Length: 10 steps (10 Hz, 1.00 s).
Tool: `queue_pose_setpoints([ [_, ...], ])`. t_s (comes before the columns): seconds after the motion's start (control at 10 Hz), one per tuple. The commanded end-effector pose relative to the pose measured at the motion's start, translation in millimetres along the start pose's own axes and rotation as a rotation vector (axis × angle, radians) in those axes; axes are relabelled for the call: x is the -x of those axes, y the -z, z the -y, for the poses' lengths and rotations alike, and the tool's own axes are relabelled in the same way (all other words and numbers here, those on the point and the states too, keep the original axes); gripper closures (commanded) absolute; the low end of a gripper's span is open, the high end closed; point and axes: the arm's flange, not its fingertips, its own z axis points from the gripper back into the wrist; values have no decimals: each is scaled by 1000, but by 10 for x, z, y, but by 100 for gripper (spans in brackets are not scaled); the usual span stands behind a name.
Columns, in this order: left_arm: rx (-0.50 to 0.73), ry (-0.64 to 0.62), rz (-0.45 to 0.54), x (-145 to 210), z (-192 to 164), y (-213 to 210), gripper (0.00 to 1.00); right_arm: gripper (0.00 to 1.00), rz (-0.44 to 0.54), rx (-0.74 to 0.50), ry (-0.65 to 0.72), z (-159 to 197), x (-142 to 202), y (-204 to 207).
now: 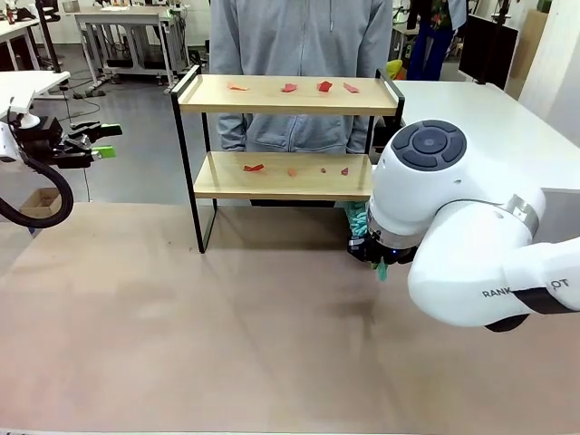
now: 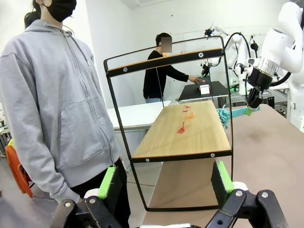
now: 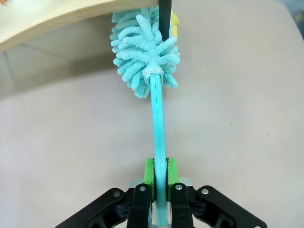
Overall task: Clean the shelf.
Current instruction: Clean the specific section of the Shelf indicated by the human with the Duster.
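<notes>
The black-framed two-tier wooden shelf [image 1: 272, 101] stands at the far edge of the beige desk [image 1: 208, 344], with broad open desk before it. The right jaws are clenched on the handle of a teal fluffy duster [image 3: 156, 109] — its head at the lower board's right end — while the left jaws hang released off the desk's left side.

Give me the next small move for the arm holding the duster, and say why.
Probably raise the duster slightly and slide its head inward onto the lower board of the shelf. The right gripper is shut on the handle, the fluffy head sits by the board's right end at the black leg, and red scraps lie on that board unswept.
</notes>
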Motion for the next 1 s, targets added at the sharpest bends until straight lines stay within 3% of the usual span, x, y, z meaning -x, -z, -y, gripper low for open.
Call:
queue_pose_setpoints([
  [0.0, 8, 0, -7, -25, 23, 4, 0, 87, -32, 1, 17, 29, -35, 134],
  [0.2, 8, 0, -7, -25, 23, 4, 0, 87, -12, 1, 2, 7, 7, 59],
  [0.4, 8, 0, -7, -25, 23, 4, 0, 87, -19, -164, -127, 117, 78, -168],
  [0.9, 8, 0, -7, -25, 23, 4, 0, 87, -146, -403, -393, 503, 124, -551],
])
